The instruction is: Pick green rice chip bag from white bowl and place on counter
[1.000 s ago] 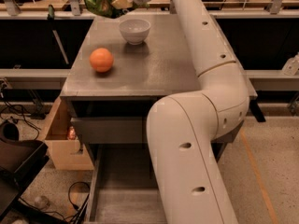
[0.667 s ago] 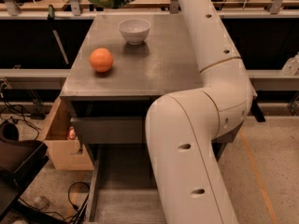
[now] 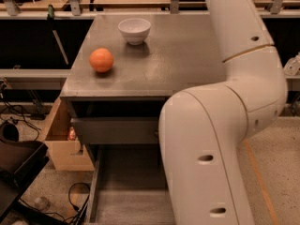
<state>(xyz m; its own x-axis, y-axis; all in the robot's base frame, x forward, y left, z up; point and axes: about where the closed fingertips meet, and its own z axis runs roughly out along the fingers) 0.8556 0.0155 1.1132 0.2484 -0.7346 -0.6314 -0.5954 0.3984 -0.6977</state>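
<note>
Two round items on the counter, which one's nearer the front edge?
The orange fruit, left of centre on the counter; the white bowl stands farther back. The gripper is out of frame, beyond the top edge.

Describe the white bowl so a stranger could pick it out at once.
Find the grey counter, with the white robot arm at its right; the gripper is out of view beyond the top edge. Near the counter's far edge stands the white bowl. Unlike the orange fruit nearer the front, it is white and hollow.

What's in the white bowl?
Empty: the white bowl shows a bare inside. Claw out of view, beyond the top edge.
</note>
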